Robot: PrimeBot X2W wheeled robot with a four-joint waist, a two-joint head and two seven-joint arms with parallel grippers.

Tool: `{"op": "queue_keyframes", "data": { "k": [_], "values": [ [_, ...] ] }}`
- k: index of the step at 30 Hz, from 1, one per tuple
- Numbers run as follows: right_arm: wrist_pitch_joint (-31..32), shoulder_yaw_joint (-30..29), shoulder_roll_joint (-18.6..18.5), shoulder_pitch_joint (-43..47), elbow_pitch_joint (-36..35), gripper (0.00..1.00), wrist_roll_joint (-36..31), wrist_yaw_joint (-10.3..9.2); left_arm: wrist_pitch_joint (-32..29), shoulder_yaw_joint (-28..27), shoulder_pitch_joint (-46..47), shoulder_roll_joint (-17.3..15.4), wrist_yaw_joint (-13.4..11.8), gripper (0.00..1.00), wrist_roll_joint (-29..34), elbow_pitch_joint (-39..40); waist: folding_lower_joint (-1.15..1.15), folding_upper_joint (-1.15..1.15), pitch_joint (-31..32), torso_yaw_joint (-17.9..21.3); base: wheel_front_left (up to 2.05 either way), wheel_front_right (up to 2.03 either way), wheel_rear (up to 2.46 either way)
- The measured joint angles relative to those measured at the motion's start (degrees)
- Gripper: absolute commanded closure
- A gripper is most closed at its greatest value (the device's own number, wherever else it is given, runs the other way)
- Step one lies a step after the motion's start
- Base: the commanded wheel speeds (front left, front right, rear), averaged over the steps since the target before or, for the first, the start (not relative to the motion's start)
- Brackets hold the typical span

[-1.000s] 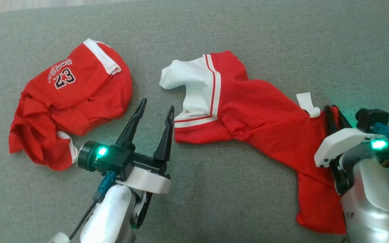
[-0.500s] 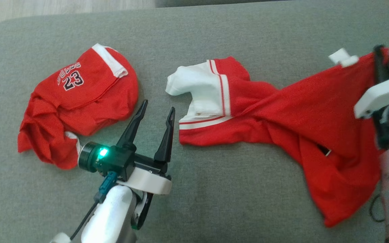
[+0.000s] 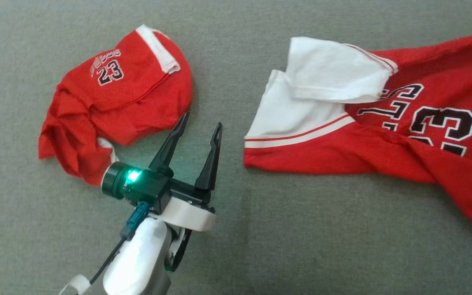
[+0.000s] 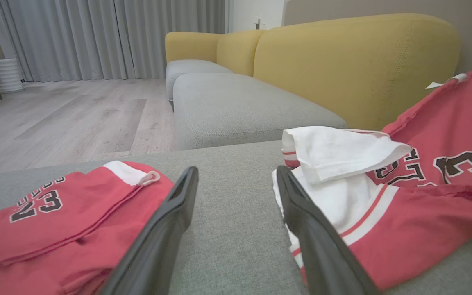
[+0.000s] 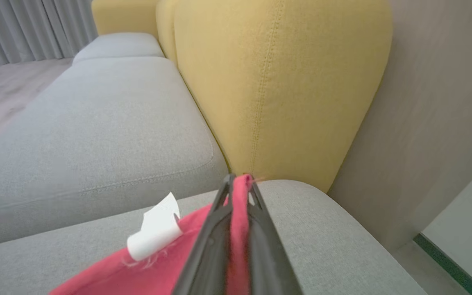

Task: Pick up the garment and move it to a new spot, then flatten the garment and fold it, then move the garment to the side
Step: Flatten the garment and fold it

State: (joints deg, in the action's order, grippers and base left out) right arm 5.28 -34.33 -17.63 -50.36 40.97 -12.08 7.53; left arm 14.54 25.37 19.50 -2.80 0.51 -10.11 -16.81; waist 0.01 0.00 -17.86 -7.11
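The garment (image 3: 383,139) is a red jersey with a white sleeve and black "23" lettering. It lies stretched across the right of the grey cushion (image 3: 301,246) and runs off the right edge of the head view. In the right wrist view my right gripper (image 5: 240,180) is shut on a raised fold of the garment's red fabric (image 5: 137,274), beside a white tag (image 5: 156,233). My left gripper (image 3: 201,121) stands open and empty over bare cushion, just left of the white sleeve. In the left wrist view the left gripper (image 4: 236,176) has the garment (image 4: 424,205) at its right.
Crumpled red shorts (image 3: 117,94) marked "23" lie at the left, close to my left gripper, and show again as shorts (image 4: 55,221). A yellow sofa back (image 5: 277,82) rises behind the cushion. Wooden floor (image 4: 76,114) lies beyond its far edge.
My right gripper closed on the garment's edge and pulled it up and to the right, out of the head view. The jersey stretched out and its lettering came into sight. The camera also shifted.
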Motion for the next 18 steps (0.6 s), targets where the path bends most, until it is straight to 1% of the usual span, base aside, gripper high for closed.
{"op": "queue_keyframes", "data": {
  "k": [2,4,5,9,11,14,18],
  "values": [
    [-0.92,-0.10,-0.52,-1.03,2.69,0.00,-3.78,0.00,0.00,0.34,0.30,0.01,-0.04,0.00,-0.01,0.10,0.00,0.00,-0.48,-0.59,0.00,0.00,0.00],
    [-2.88,0.18,-0.25,-1.03,4.05,0.00,-6.65,0.00,0.00,0.41,0.29,0.01,-0.56,0.00,-0.08,0.10,0.00,0.00,-0.59,-0.70,0.00,0.00,0.00],
    [-2.88,0.18,-0.25,-1.03,4.05,0.00,-6.65,0.00,0.00,0.41,0.29,0.01,-0.56,0.00,-0.08,0.10,0.00,0.00,-0.59,-0.70,0.00,0.00,0.00],
    [-8.47,1.30,1.69,-1.06,5.25,0.00,-6.51,0.00,0.00,0.19,0.29,0.04,-0.60,0.00,-0.56,0.11,-0.01,0.00,-0.17,0.44,0.00,0.00,0.00],
    [-11.18,3.07,3.00,-0.90,5.82,0.00,-5.46,0.00,0.00,-0.10,0.29,0.07,-0.60,0.00,-0.56,0.11,0.00,0.00,0.31,1.18,0.00,0.00,0.00],
    [-14.92,6.58,5.27,-0.22,5.67,0.00,-1.41,0.00,0.00,-0.81,0.26,0.09,-0.59,0.00,-0.56,0.34,-0.01,0.00,1.33,2.38,0.00,0.00,0.00],
    [-17.91,12.49,8.31,4.13,1.59,0.00,4.79,0.00,0.00,-1.55,0.01,0.09,-0.59,0.00,-0.56,0.38,-0.01,0.00,3.03,4.23,0.00,0.00,0.00]
  ]
}}
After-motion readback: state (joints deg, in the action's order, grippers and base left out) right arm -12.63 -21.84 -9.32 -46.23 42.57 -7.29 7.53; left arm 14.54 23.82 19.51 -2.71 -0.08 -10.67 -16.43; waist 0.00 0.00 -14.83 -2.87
